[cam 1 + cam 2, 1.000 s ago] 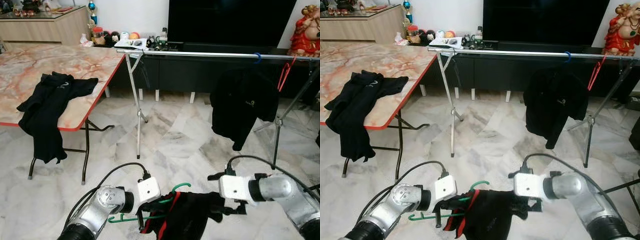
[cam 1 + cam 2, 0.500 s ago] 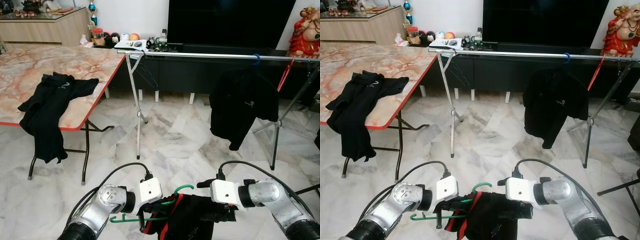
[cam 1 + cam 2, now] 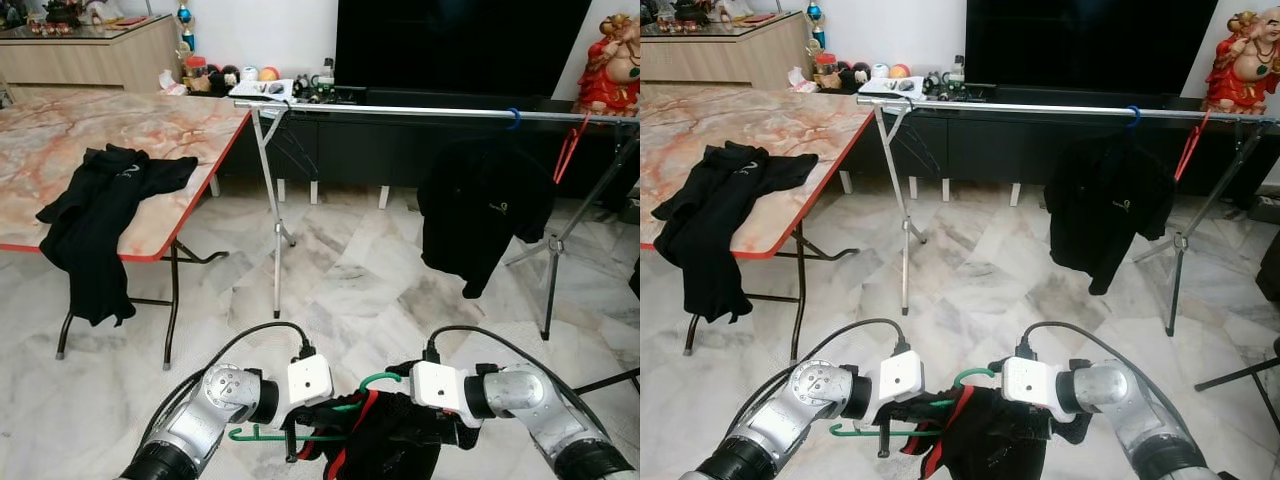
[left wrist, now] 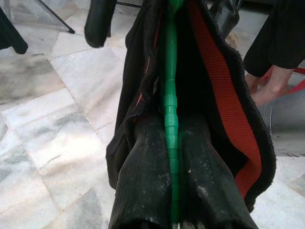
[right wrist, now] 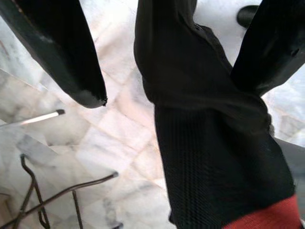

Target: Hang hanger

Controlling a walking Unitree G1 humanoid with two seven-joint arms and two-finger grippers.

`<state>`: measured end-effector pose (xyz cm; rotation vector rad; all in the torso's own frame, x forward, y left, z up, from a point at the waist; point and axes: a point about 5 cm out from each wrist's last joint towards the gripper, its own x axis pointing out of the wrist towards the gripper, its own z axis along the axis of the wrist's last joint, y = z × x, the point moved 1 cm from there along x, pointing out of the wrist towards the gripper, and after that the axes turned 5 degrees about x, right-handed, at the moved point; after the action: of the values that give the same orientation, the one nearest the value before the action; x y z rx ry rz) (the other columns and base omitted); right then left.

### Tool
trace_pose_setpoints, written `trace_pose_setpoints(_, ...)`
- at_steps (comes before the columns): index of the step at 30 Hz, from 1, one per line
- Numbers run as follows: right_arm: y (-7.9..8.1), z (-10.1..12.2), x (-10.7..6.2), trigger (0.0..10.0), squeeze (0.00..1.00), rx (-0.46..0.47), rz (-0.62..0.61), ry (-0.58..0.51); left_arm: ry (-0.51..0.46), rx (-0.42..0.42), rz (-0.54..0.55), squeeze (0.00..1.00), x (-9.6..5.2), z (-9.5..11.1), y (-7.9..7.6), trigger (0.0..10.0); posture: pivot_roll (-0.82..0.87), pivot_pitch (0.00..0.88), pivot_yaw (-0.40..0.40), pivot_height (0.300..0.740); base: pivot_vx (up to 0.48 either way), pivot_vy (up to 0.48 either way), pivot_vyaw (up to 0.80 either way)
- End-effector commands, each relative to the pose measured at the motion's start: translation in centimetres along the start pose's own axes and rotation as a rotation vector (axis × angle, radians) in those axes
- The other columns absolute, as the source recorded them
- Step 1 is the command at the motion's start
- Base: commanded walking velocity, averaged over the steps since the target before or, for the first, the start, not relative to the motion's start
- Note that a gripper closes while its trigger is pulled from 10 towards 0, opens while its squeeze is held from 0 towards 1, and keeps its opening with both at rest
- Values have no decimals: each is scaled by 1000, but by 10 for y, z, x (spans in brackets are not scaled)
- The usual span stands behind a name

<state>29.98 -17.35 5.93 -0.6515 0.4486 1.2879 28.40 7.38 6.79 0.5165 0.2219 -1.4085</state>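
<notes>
Left wrist view: left gripper (image 4: 170, 157) has both black fingers (image 4: 143, 186) pinched tight on the green hanger (image 4: 170, 95); hanger bar runs straight out between them.
Garment: black garment with red trim (image 4: 224, 90) draped over the hanger, hanging down both sides of it.
Right wrist view: right gripper (image 5: 181, 71) fingers spread apart, a fold of the black garment lying between them; one fingertip (image 5: 78, 71) clear of the cloth, the other touching it.
Head view: both grippers low and near the robot, held close together over the marble floor (image 3: 340, 290); hanger hook (image 3: 378, 379) sticks up between the two wrists.
Rail: silver clothes rail (image 3: 400, 108) well ahead, in front of the TV (image 3: 460, 45).
On rail: black shirt (image 3: 485, 210) on a blue hanger (image 3: 514, 116), red hanger (image 3: 568, 150) just beside it.
Table: marble-top folding table (image 3: 90, 130) on the robot's left, another black garment (image 3: 100, 215) draped over its edge.
</notes>
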Motion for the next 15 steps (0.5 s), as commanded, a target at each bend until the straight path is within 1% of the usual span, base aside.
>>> trace_pose_setpoints(1, -5, 5, -2, 2824, 0, -6, -2, -24, -31, 51, -6, 0, 0, 13, 5, 10000, 71, 34, -8, 740, 0, 0, 0)
trace_pose_setpoints(2, -4, 6, -1, 902, 0, -1, 4, -33, -31, 53, -7, 0, 0, 13, 5, 10000, 70, 34, -8, 740, 0, 0, 0)
trace_pose_setpoints(3, -2, 6, -1, 0, 0, 10, 23, -39, -32, 56, -7, 0, 1, 14, 5, 10000, 69, 34, -8, 740, 0, 0, 0)
trace_pose_setpoints(8, 4, 1, 2, 0, 0, 32, 63, -36, -34, 57, -4, 0, 2, 15, 6, 10000, 69, 34, -8, 740, 0, 0, 0)
trace_pose_setpoints(15, 5, 1, 2, 0, 0, 55, 73, -47, -35, 61, -8, 0, 3, 16, 7, 10000, 71, 37, -6, 740, 0, 0, 0)
